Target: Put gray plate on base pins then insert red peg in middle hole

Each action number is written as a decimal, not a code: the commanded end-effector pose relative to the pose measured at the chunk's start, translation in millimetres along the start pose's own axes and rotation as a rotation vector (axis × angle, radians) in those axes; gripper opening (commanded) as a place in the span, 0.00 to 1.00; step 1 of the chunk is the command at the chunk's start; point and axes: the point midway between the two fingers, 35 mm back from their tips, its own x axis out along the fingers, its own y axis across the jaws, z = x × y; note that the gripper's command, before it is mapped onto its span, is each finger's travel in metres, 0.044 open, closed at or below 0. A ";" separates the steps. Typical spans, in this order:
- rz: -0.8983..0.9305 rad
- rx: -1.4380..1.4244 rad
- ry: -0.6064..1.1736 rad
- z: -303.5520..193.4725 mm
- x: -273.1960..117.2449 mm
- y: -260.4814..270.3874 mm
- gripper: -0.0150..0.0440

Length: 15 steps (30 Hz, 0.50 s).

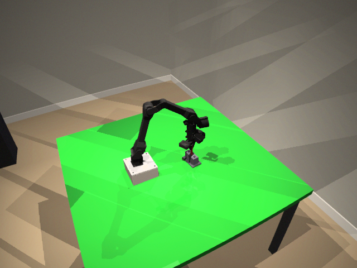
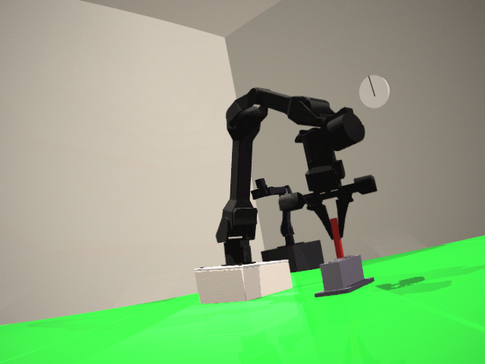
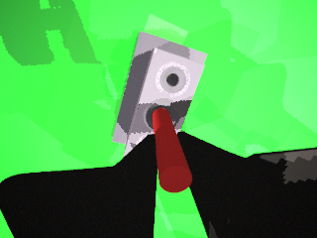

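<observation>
The gray plate [image 1: 194, 159] [image 2: 333, 276] [image 3: 149, 94], a block with a row of holes, lies flat on the darker base [image 2: 333, 292] [image 3: 183, 50]; the pins are hidden. My gripper [image 1: 191, 148] [image 2: 336, 236] [image 3: 165, 140] is shut on the red peg [image 1: 191, 151] [image 2: 339, 249] [image 3: 173, 169] above the plate. The peg leans slightly in the exterior view. Its lower end is at the middle hole in the wrist view, with almost all its length above the plate. Whether the tip is just inside the hole cannot be told. The third hole is mostly hidden by the fingers.
The arm's white mounting box [image 1: 144, 166] [image 2: 242, 280] stands on the green table [image 1: 161, 230] to the left of the base. The exterior view also shows a dark box [image 2: 307, 256] with another small arm [image 2: 286, 223] behind. The gripper's shadow lies beyond the plate.
</observation>
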 end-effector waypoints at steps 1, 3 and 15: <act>0.001 0.000 -0.001 0.1 -0.6 0.2 0.25; 0.001 0.000 -0.001 0.1 -0.6 0.2 0.25; 0.001 0.000 -0.001 -1.2 1.1 -0.7 0.25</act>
